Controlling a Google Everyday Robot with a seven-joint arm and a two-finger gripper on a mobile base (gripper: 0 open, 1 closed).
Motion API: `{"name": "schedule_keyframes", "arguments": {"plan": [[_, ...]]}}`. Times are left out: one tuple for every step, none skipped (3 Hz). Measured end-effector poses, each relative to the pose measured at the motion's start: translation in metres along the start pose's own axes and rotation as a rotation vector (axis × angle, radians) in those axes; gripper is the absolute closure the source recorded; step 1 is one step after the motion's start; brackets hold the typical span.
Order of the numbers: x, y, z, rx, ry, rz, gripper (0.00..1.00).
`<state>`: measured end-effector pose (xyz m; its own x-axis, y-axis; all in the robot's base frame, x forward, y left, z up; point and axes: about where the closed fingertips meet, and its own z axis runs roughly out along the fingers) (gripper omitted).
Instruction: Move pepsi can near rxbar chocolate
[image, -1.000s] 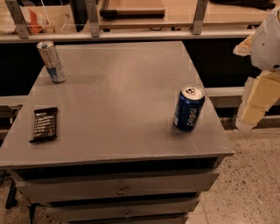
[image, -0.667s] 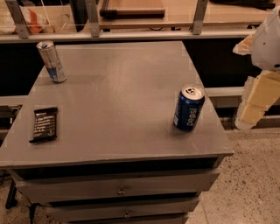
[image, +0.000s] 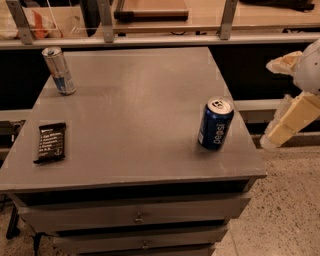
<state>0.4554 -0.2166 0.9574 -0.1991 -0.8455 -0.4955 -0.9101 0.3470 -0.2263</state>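
The pepsi can (image: 215, 123) is dark blue with white lettering and a silver top. It stands upright near the right edge of the grey cabinet top (image: 140, 105). The rxbar chocolate (image: 50, 142) is a flat black wrapped bar with white text, lying near the left front edge. My gripper (image: 277, 104) hangs off the table's right side, to the right of the pepsi can and apart from it. Its two pale fingers (image: 292, 119) stand apart with nothing between them.
A slimmer silver-and-blue can (image: 58, 70) stands upright at the back left corner. A shelf with metal posts (image: 165, 36) runs behind the cabinet. Drawers (image: 137, 217) sit under the top. Speckled floor (image: 285, 210) lies to the right.
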Motion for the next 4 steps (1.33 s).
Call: {"name": "schedule_keyframes", "arguments": {"plan": [[-0.003,-0.002,0.016,-0.014,-0.161,0.045,0.00],[-0.006,-0.004,0.037,-0.026,-0.331,0.096,0.00],[-0.009,-0.003,0.054,-0.034,-0.454,0.122,0.00],[-0.012,-0.001,0.067,-0.043,-0.545,0.135,0.00]]}}
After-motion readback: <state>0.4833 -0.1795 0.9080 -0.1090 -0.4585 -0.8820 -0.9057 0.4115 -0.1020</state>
